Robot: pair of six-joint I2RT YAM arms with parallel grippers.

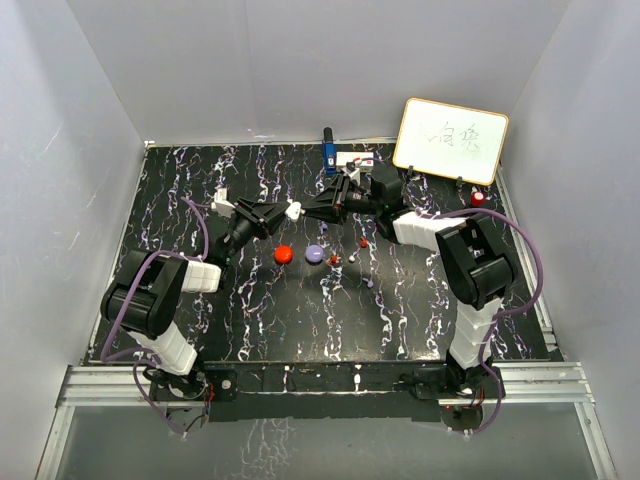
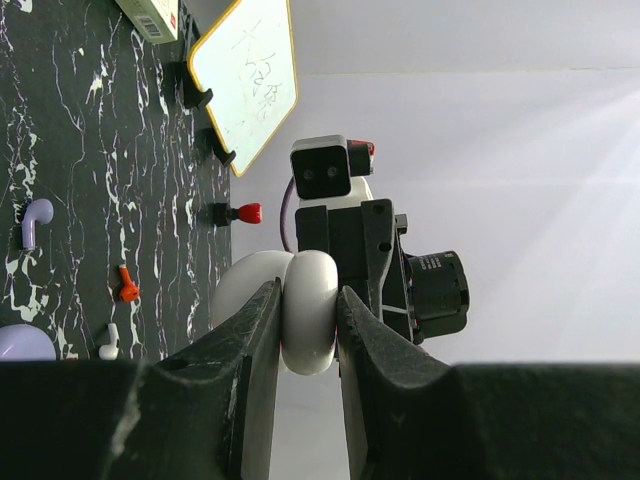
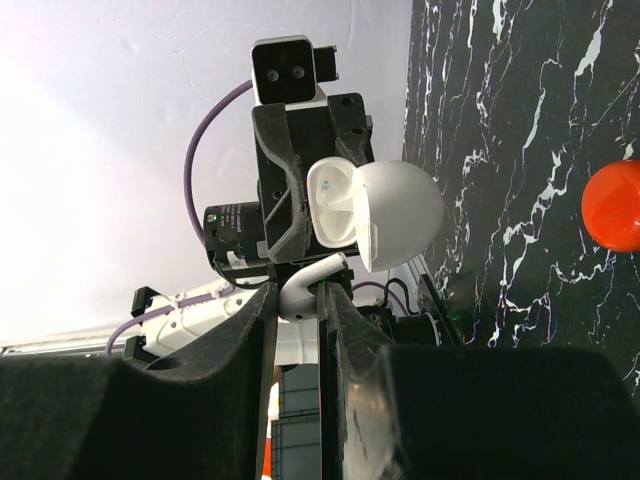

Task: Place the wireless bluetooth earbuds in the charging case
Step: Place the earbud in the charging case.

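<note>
Your left gripper (image 2: 307, 296) is clamped on the open charging case (image 3: 378, 212), held up above the worktop (image 1: 300, 320). Facing it, your right gripper (image 3: 297, 296) pinches a white earbud (image 3: 312, 274) just beside the case's open mouth. A red earbud (image 2: 126, 287) lies on the worktop below.

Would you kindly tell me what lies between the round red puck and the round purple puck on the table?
Nothing: in the top view, only bare black marbled tabletop separates the round red puck from the round purple puck.
</note>
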